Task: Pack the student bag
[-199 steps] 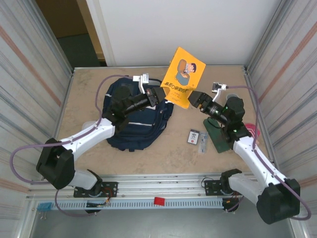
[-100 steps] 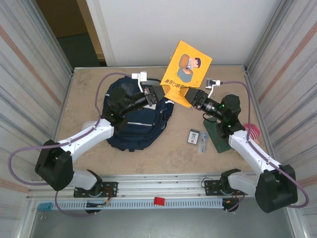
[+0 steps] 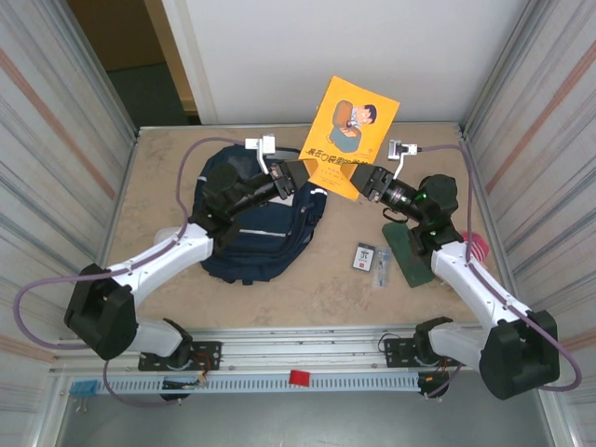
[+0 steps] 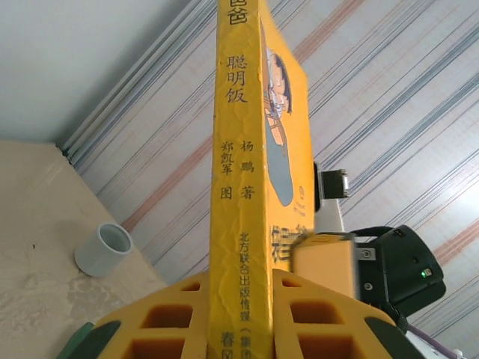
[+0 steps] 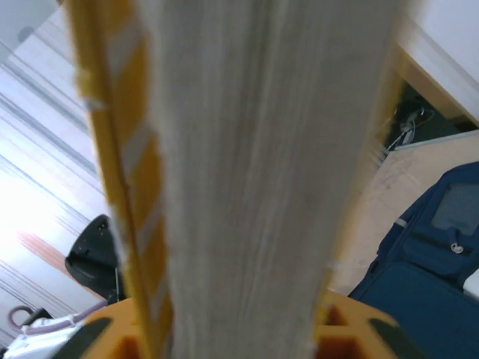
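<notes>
Robot test cell in a laboratory, as I view it through my cameras. A beige table (image 3: 149, 177) is boxed in by striped side panels (image 3: 56, 140) and a white back board (image 3: 307, 47). Two arm bases (image 3: 177, 345) are bolted to an aluminium rail (image 3: 307, 340) at its near edge, and purple cables (image 3: 18, 307) loop from the arms.

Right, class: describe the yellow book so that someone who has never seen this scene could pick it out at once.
Find the big navy student bag lying left of centre on the table. Up and to its right, raised off the table in front of the white back wall, is the book. It alone is bright orange-yellow, with a cartoon figure on its cover.
</notes>
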`<move>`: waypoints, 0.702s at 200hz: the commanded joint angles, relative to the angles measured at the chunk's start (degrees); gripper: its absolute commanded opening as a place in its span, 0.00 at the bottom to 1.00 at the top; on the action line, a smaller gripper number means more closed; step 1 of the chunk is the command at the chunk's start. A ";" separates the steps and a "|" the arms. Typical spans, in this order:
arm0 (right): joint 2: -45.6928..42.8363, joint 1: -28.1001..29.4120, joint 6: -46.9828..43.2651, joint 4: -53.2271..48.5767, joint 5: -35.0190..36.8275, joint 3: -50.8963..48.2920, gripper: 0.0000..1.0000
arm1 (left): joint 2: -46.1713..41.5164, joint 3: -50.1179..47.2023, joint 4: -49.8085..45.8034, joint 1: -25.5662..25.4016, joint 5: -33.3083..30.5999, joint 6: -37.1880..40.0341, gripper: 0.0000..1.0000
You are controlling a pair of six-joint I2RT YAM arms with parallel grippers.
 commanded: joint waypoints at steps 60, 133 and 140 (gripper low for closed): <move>-6.44 1.52 -43.66 -40.43 11.50 10.03 0.01 | -12.88 -1.21 -28.72 2.54 -5.99 29.95 0.62; -6.23 6.94 -87.20 -69.61 18.88 14.60 0.00 | -21.28 0.88 -57.23 2.89 -0.58 79.49 0.93; -5.98 7.28 -89.89 -71.26 18.98 14.56 0.00 | -21.86 0.35 -57.55 3.23 -0.13 81.38 0.94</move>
